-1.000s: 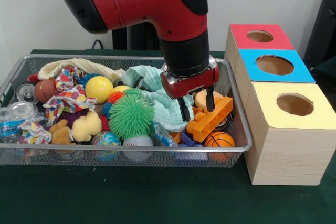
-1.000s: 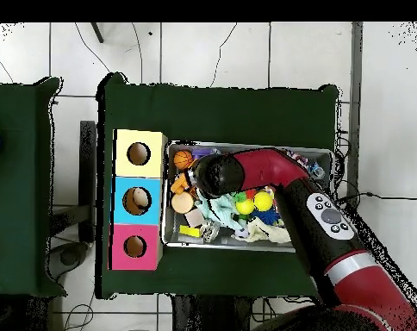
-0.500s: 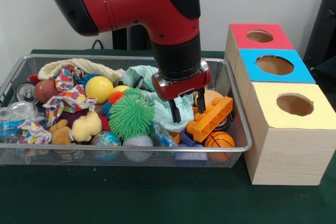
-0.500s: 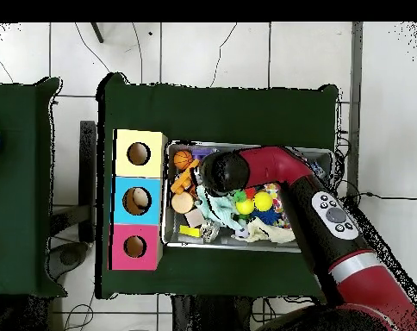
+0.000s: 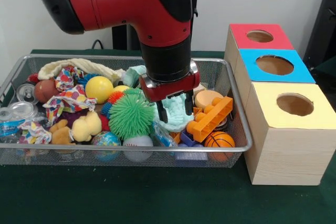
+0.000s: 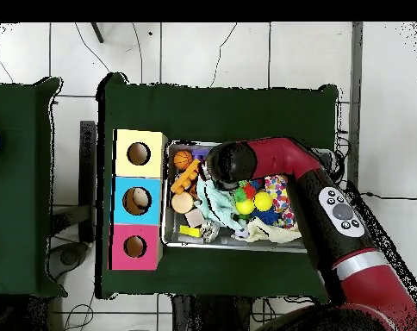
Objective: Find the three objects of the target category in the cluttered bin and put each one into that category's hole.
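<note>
The wire-mesh bin [image 5: 239, 109] is full of toys. My gripper [image 5: 176, 110] is open and empty, with its fingertips [image 5: 163, 114] just above a mint-green cloth [image 5: 178, 120] in the bin's middle right. A see-through bottle with a blue-and-white label [image 5: 7, 125] lies at the bin's far left end. Another bluish see-through piece [image 5: 163, 136] shows below the gripper, by the near wall. The blue panel's hole [image 5: 274, 65] is in the middle of the wooden box, and also shows in the overhead view [image 6: 138, 201]. In the overhead view the arm's wrist [image 6: 230, 162] hides the gripper.
A green spiky ball [image 5: 130, 116], a yellow ball [image 5: 99, 89], an orange brick [image 5: 210, 118], a small basketball [image 5: 219, 140] and a silver can [image 5: 26, 93] crowd the bin. The red-panel hole [image 5: 260, 36] and the yellow-panel hole [image 5: 294, 104] flank the blue one.
My gripper has moved left in the front view, from over the orange brick to over the mint cloth, and a little lower. It stays open and empty.
</note>
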### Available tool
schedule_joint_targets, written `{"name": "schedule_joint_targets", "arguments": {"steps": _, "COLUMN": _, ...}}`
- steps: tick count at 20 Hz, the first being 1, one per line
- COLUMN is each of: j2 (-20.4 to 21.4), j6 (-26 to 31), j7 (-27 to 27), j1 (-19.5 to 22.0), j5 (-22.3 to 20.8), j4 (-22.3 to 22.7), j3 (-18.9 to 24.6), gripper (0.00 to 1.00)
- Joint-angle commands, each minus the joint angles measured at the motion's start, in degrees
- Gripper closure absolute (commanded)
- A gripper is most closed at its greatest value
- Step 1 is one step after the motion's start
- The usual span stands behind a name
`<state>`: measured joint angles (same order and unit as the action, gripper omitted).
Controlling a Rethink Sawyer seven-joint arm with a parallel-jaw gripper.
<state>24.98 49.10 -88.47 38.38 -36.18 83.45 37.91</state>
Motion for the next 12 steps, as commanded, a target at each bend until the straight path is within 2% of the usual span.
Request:
{"name": "schedule_joint_targets", "arguments": {"steps": 1, "j2": -2.79, "j6": 4.89, "j7": 25.79, "j1": 1.82, "j5": -5.24, "j4": -7.11, "j3": 2.97, "gripper": 0.0}}
{"name": "schedule_joint_targets", "arguments": {"steps": 12, "j2": -2.29, "j6": 9.45, "j7": 27.49, "j1": 1.06, "j5": -3.33, "j4": -11.5, "j3": 3.32, "gripper": 0.0}}
